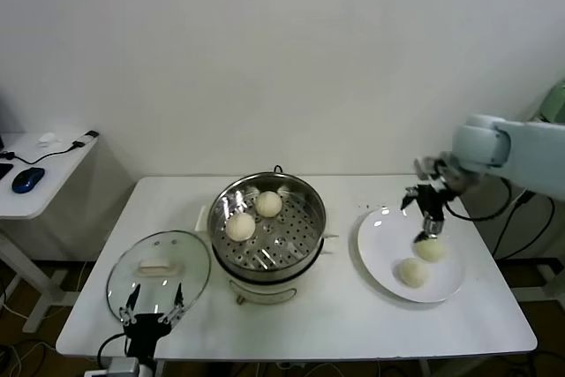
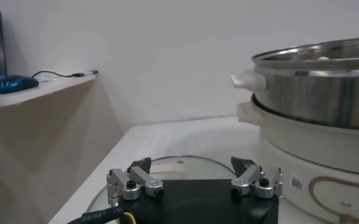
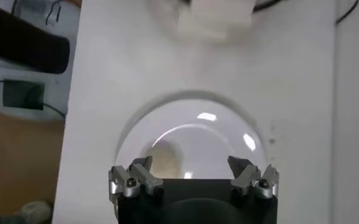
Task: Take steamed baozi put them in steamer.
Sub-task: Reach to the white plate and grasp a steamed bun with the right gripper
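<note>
The steamer (image 1: 305, 218) stands mid-table with two baozi on its perforated tray, one (image 1: 240, 226) at the left and one (image 1: 268, 204) behind it. Two more baozi lie on the white plate (image 1: 380, 240): one (image 1: 431, 250) farther back and one (image 1: 411, 272) nearer the front. My right gripper (image 1: 430, 229) points down well above the plate, fingers open and empty. In the right wrist view its jaws (image 3: 191, 165) are spread over the plate (image 3: 197, 128), with a bun (image 3: 166, 159) beside one fingertip. My left gripper (image 1: 152, 311) is parked open at the table's front left.
A round glass lid (image 1: 159, 273) with a cream handle lies flat left of the steamer, under the left gripper (image 2: 194, 167); the steamer's wall and base (image 2: 325, 97) rise close beside it. A side desk (image 1: 44, 169) with a mouse stands at the far left.
</note>
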`<state>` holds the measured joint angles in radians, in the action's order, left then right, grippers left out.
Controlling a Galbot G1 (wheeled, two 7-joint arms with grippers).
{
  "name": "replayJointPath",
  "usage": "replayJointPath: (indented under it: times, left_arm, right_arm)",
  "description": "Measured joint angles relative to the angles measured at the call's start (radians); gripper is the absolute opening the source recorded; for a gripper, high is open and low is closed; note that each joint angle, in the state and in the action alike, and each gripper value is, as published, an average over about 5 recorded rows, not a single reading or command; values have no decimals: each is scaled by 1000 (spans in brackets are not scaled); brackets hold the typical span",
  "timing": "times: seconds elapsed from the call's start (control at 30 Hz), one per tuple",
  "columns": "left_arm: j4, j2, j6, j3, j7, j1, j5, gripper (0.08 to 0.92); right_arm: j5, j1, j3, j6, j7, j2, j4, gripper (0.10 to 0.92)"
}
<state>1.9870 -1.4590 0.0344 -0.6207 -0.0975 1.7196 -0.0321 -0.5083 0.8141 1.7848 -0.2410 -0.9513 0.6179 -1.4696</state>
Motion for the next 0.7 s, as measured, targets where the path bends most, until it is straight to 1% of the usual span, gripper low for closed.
replayJointPath:
  times: [0.27,0.7]
  left_arm:
    - [2,-7,-6,0,-2,15,14,823]
    - [-12,-11,-7,6,-3,10,29,823]
  right_arm:
    - [121,-235,-163,-22,34,-62,49,823]
    - [209,-521,-392,-53,84,-47,139,823]
